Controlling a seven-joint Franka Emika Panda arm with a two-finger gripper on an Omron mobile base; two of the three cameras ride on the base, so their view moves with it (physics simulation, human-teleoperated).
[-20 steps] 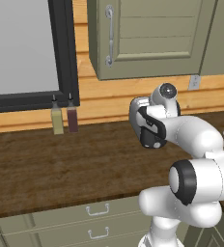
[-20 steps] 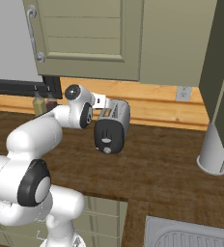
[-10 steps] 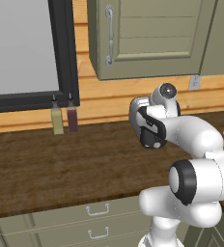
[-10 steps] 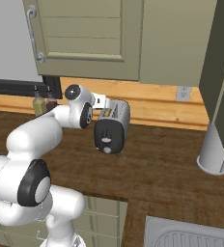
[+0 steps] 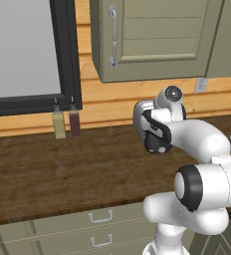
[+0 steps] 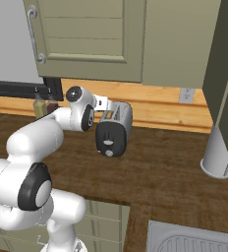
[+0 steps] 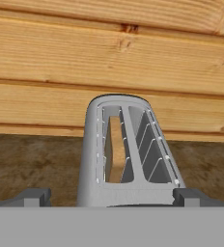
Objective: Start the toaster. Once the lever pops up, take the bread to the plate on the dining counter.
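- Dark-brown wood-grain countertop [image 6: 175, 172]: spans the lower half of the right base view.
- Rounded silver-grey toaster with black end panel and round knob [image 6: 115, 129]: frame centre, standing on the countertop; tan bread slice [image 7: 116, 147] upright in its left slot.
- Two-finger gripper [image 7: 112, 196]: fingertips spread wide at the hand view's bottom, either side of the toaster, holding nothing.

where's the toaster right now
The small rounded silver-grey toaster stands on the dark wood counter by the plank wall, just right of the arm's wrist in the right base view.

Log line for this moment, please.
end effector: open, above toaster | bread: in slot | lever: not pressed yet
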